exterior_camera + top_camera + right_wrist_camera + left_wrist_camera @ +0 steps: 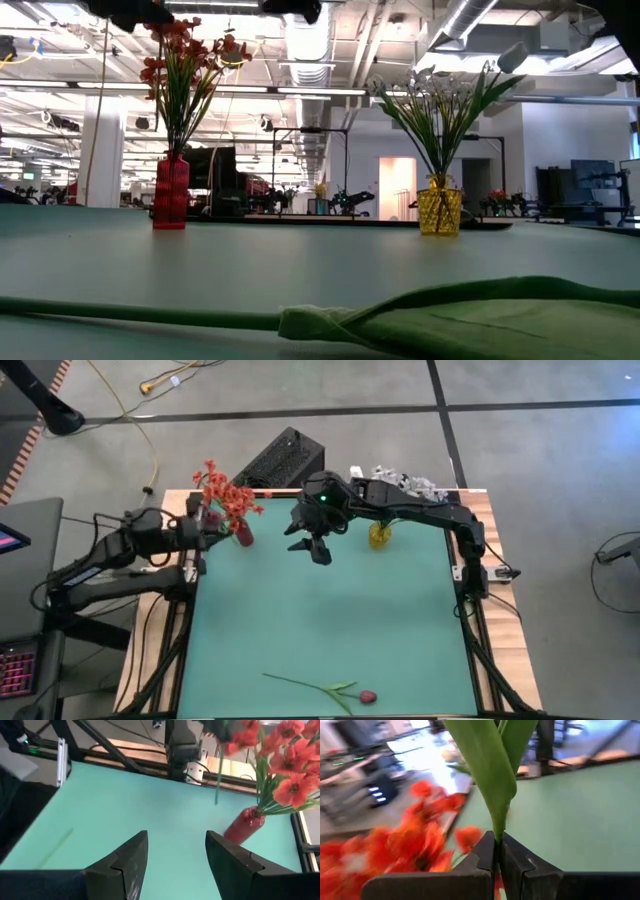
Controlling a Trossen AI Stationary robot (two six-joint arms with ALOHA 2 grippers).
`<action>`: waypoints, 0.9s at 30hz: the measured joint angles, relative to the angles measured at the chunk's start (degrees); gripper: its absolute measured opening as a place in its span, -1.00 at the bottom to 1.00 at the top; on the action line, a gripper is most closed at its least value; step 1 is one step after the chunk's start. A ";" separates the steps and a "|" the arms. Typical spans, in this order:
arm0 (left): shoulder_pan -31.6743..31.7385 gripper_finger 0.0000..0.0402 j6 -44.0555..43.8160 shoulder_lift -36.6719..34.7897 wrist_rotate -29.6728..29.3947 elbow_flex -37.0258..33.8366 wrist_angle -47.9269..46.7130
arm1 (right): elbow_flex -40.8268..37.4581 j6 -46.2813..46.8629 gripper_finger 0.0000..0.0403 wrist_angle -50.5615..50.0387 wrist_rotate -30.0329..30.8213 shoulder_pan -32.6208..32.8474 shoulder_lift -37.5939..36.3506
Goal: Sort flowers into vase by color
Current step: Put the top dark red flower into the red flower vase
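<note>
A red vase [243, 533] with orange-red flowers [224, 490] stands at the far left of the green mat. At the far right is a yellow vase [379, 537] holding white flowers [440, 100]. My left gripper [205, 520] is beside the red vase, shut on a green-stemmed flower [490, 765] whose pink-red blossom is beside the vase's flowers. Between the vases my right gripper [177, 855] hovers above the mat, open with nothing between its fingers. A pink-budded flower [330, 688] lies flat along the near edge. My left gripper pinches the flower's green stem [496, 834] between its two fingers, just below where the long leaves spread. The leaves run on ahead of the fingers. In the right wrist view a thin stem [217, 780] hangs clear of the mat beside the red vase.
A black box [285, 458] sits just past the table's far edge, and cables run on the floor behind it. The green mat [330, 620] between the vases and the lying flower is bare. Wooden table edges frame the mat on the left and right.
</note>
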 joint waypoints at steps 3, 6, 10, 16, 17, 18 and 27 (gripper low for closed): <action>0.00 -1.00 -2.38 -1.96 -4.87 -1.74 2.33 | 0.00 -1.77 0.11 -0.87 -0.03 -0.43 0.08; 0.00 -1.00 -4.02 -3.80 -7.27 -4.32 6.62 | -1.62 -3.29 0.11 0.24 -0.24 -0.84 -0.13; 0.00 -1.00 0.12 -4.47 -8.21 -9.52 10.67 | -6.90 -4.75 0.11 2.83 -1.90 -2.19 -0.45; 0.00 -1.00 4.16 -3.90 -9.29 -11.42 14.56 | -13.19 -4.69 0.11 7.00 -7.64 -5.24 -0.62; 0.00 -1.00 5.09 -3.90 -9.70 -11.42 14.82 | -14.02 -4.80 0.11 6.97 -8.43 -5.57 -0.62; -0.02 -1.00 6.11 -3.88 -9.69 -11.42 14.90 | -14.72 -4.88 0.11 7.14 -9.13 -5.80 -0.60; -0.04 -1.00 13.04 -3.93 -12.12 -11.42 14.95 | -17.03 -7.60 0.11 8.62 -11.66 -6.40 -0.62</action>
